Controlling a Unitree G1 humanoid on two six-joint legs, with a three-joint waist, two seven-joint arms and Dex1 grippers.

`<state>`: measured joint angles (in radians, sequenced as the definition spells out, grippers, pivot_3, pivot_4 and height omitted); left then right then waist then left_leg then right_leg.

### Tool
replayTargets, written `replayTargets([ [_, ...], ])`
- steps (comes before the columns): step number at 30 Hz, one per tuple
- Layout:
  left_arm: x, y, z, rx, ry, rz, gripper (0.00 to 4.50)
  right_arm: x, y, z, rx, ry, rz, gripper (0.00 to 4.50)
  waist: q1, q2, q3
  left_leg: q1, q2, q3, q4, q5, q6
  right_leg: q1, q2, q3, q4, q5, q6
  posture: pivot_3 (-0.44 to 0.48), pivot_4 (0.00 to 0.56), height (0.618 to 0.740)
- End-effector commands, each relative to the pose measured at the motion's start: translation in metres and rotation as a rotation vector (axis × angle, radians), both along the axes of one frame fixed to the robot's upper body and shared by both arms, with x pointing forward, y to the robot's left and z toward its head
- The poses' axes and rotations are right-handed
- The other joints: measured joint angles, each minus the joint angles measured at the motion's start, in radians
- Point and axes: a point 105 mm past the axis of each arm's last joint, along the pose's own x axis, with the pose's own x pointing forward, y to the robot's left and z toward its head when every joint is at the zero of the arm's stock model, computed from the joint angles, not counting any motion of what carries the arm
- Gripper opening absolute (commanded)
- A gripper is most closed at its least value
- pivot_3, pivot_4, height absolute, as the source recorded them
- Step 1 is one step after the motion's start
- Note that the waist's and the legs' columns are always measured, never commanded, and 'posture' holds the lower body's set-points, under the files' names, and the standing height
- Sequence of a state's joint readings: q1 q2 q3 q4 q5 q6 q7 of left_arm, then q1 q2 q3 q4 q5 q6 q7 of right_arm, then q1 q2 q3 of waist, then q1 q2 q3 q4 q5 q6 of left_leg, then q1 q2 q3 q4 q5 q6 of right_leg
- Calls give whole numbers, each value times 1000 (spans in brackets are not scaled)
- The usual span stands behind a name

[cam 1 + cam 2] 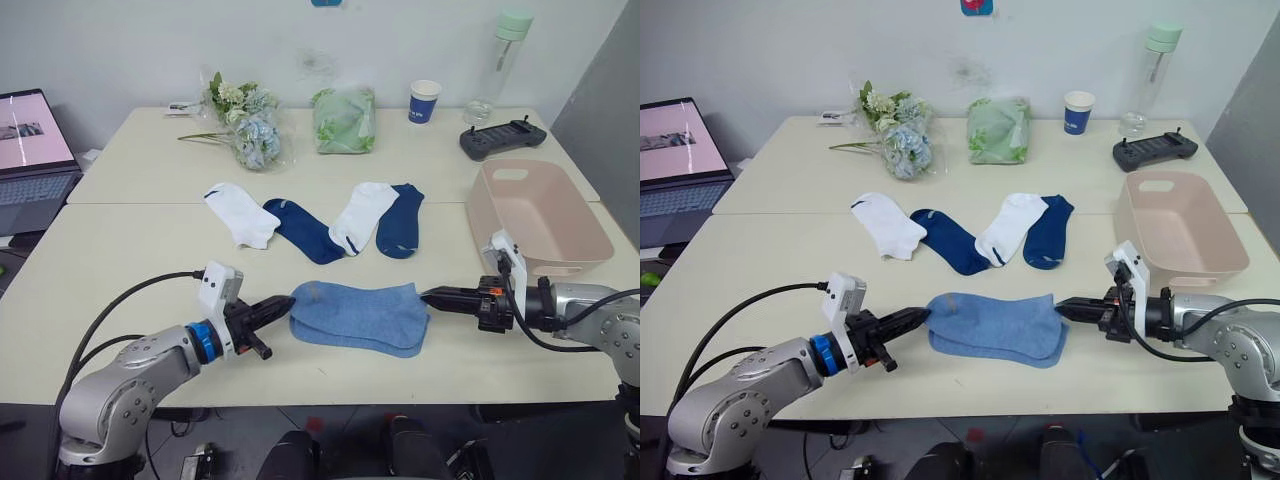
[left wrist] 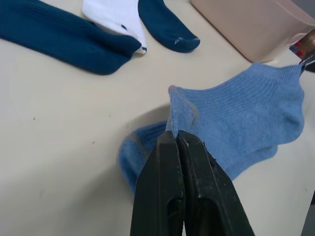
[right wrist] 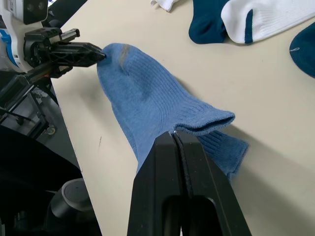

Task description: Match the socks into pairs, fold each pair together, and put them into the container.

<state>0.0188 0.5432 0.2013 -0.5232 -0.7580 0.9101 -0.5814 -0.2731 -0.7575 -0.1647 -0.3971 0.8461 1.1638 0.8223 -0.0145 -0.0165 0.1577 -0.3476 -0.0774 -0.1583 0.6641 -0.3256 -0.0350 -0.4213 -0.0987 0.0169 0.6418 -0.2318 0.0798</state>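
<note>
1. On the pale surface (image 1: 120, 260), the light blue socks (image 1: 362, 316) lie stacked between both tools.
2. Left tool (image 1: 283, 303) pinches the toe; right tool (image 1: 432, 296) pinches the cuff.
3. Folding looks next, then the pink container (image 1: 540, 215) beyond the right tool.

Two cream tables (image 1: 150, 250) are set end to end, a seam running across between them. A plain white wall (image 1: 120, 50) is seen behind. A grey panel (image 1: 610, 100) stands far right.
</note>
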Motion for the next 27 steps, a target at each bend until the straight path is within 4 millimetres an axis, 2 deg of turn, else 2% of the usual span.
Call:
replayTargets([
  [1,-1,0,9,1,-44,-11,35,-3,2,4,3,-33,10,0,5,0,0,0,0,0,0,0,0,0,0,0,0,0,0,0,150,740],
  [8,-2,3,8,12,-42,-8,35,-4,3,-1,8,-19,8,0,7,0,0,0,0,0,0,0,0,0,0,0,0,0,0,0,150,740],
  [27,-1,-1,-11,69,-10,-28,35,2,-6,-17,-47,-5,-28,0,10,0,0,0,0,0,0,0,0,0,0,0,-1,0,0,0,150,740],
])
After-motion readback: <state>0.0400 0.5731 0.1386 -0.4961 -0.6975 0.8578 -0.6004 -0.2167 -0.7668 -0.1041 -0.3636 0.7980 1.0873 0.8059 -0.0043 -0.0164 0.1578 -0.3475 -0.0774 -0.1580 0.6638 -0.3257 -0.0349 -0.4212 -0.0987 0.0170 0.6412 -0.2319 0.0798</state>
